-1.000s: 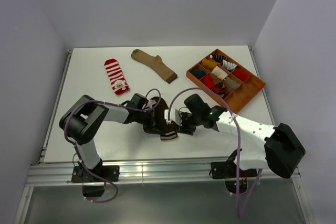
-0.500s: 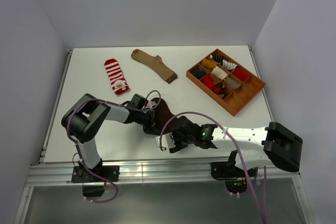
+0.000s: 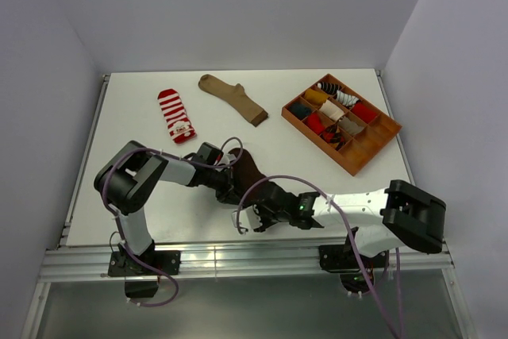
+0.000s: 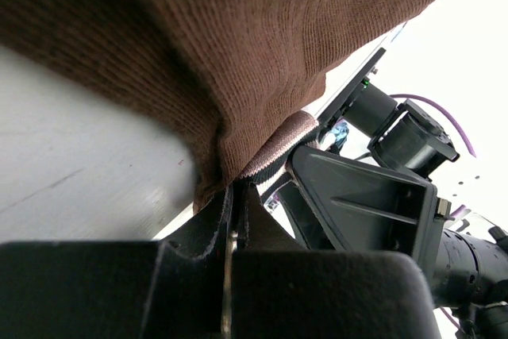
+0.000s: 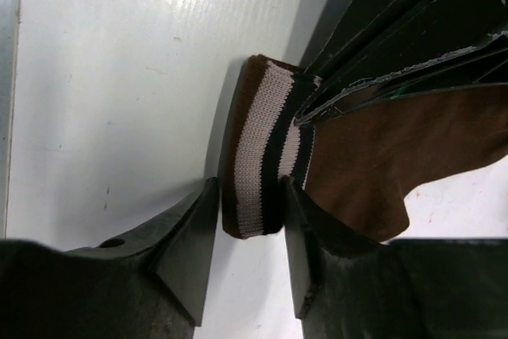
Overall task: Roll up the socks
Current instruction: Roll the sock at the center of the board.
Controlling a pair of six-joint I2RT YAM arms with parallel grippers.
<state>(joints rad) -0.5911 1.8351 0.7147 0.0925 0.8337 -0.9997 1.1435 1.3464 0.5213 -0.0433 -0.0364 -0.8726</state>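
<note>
The dark brown sock (image 3: pixel 247 167) lies near the table's front, its striped cuff (image 5: pixel 268 156) folded over. My left gripper (image 4: pixel 234 196) is shut on the brown fabric just beside the cuff; its fingers (image 5: pixel 397 77) show at the upper right of the right wrist view. My right gripper (image 5: pixel 250 204) comes in from the right and stands open, one finger on each side of the cuff and close against it. In the top view the two grippers meet at the sock, left gripper (image 3: pixel 235 188) behind right gripper (image 3: pixel 252 213).
A red-and-white striped sock (image 3: pixel 175 115) and a plain tan sock (image 3: pixel 234 98) lie flat at the back left. An orange divided tray (image 3: pixel 373 148) with several rolled socks stands at the back right. The table's front edge runs just below the grippers.
My right arm has swung down and left to the sock's front end, and its fingers have narrowed round the striped cuff. The left gripper has kept its hold in place.
</note>
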